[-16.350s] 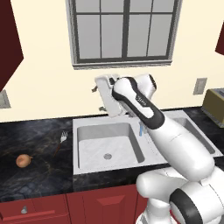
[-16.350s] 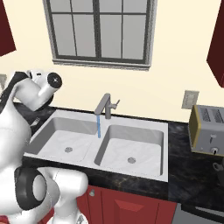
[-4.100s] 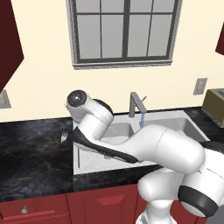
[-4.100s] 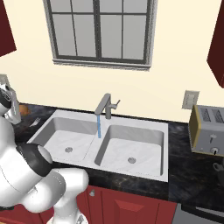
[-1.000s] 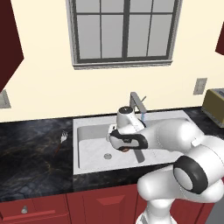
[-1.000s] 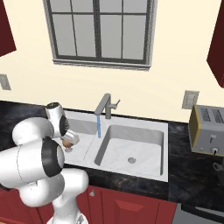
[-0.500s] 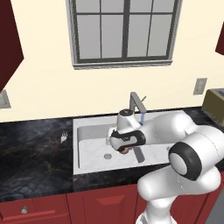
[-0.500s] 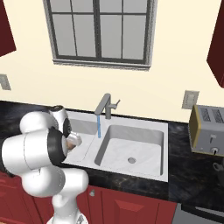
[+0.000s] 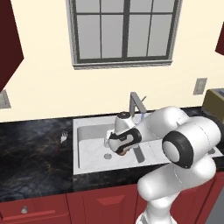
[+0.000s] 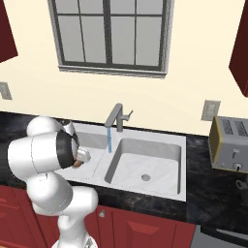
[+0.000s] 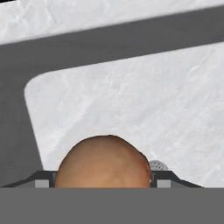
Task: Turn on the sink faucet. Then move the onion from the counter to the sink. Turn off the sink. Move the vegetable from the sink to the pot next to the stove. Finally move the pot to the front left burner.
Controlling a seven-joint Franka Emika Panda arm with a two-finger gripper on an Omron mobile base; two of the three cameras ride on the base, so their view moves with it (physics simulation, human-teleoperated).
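Hand view: onion [image 11: 104, 162] clamped in wide pincer [image 11: 105, 178], lower half hidden; sink [image 11: 131, 100] beneath.

Glossy black marble counter [image 9: 30, 148], matt pale stone-like sink [image 9: 89, 144], grey metal faucet [image 10: 115, 116].

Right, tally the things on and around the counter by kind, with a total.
Onion, between the fingers of the gripper: 1
Sink faucet, water running: 1
Sink basins: 2
Toaster: 1
Wall outlets: 2
Fork: 1
Pot: 1
Total: 9
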